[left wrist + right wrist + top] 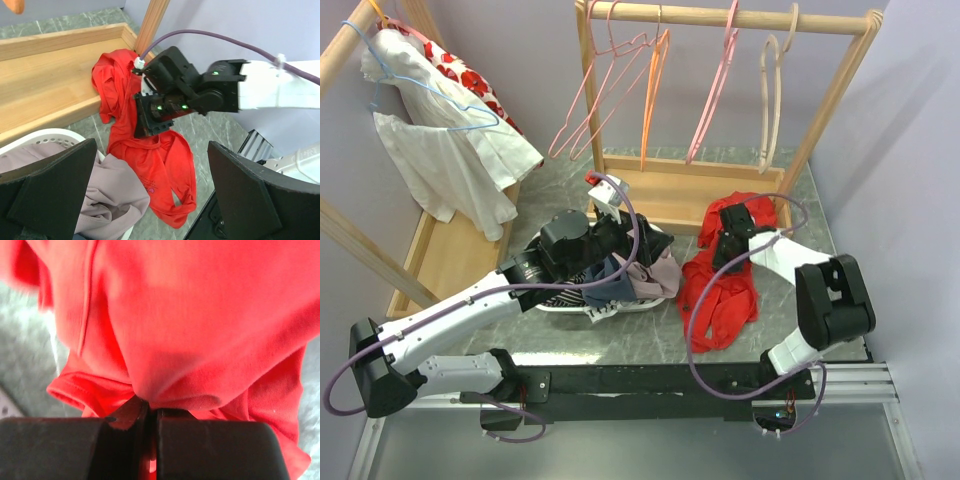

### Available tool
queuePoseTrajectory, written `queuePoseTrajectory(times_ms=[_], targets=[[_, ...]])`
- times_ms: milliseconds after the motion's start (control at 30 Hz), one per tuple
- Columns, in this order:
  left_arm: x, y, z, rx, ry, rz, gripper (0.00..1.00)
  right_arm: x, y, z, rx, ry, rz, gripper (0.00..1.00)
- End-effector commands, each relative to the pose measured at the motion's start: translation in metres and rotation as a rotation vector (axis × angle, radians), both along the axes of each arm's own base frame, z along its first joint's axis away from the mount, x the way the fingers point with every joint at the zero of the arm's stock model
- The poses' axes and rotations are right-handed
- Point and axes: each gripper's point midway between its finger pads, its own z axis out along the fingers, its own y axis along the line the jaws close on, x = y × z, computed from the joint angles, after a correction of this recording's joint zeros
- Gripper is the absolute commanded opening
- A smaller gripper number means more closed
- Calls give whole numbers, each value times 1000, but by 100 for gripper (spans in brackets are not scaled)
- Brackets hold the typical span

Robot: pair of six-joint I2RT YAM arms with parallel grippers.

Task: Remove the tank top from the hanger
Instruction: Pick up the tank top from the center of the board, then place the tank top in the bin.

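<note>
The red tank top (722,292) lies crumpled on the grey table, one end draped over the wooden rack base (670,200); no hanger shows inside it. My right gripper (729,232) is shut on a fold of its upper part; the right wrist view shows red cloth (190,315) pinched between the closed jaws of the gripper (152,412). My left gripper (638,245) hovers open and empty over the laundry basket. In the left wrist view its open fingers (47,192) frame the tank top (150,160) and the right gripper (152,122).
A white basket (620,305) holds mauve (105,190) and dark clothes. Pink, orange and beige hangers (650,90) hang empty on the back rack. A left rack holds a white garment (440,150) on a blue hanger. The table's right edge is close.
</note>
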Motion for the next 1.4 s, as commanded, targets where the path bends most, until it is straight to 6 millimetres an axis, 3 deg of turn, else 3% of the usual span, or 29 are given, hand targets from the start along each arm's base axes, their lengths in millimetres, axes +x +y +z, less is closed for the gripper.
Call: queuePoseTrajectory(times_ms=[0,67,300,400,600,767,867,1000,1133,1367], targets=[[2,1,17,-32,-22,11,99,-12,18,41,87,-106,55,0],[5,2,17,-28,-25,23,99,-14,18,63,93,-168,58,0],[13,7,25,-50,-39,54,99,-38,25,209,208,-515,166,0],[17,15,32,-71,-53,97,99,-57,29,250,235,-599,250,0],[23,35,37,-105,-59,186,99,-85,29,322,281,-796,340,0],[30,62,37,-138,-28,327,99,-105,60,370,400,-848,562,0],[32,83,34,-155,-14,414,99,-117,75,413,469,-930,669,0],[31,106,25,-165,-1,501,99,-124,93,443,531,-966,782,0],[30,117,22,-182,7,538,99,-132,114,465,597,-1009,913,0],[31,117,21,-192,18,551,100,-152,144,535,694,-1161,1115,0]])
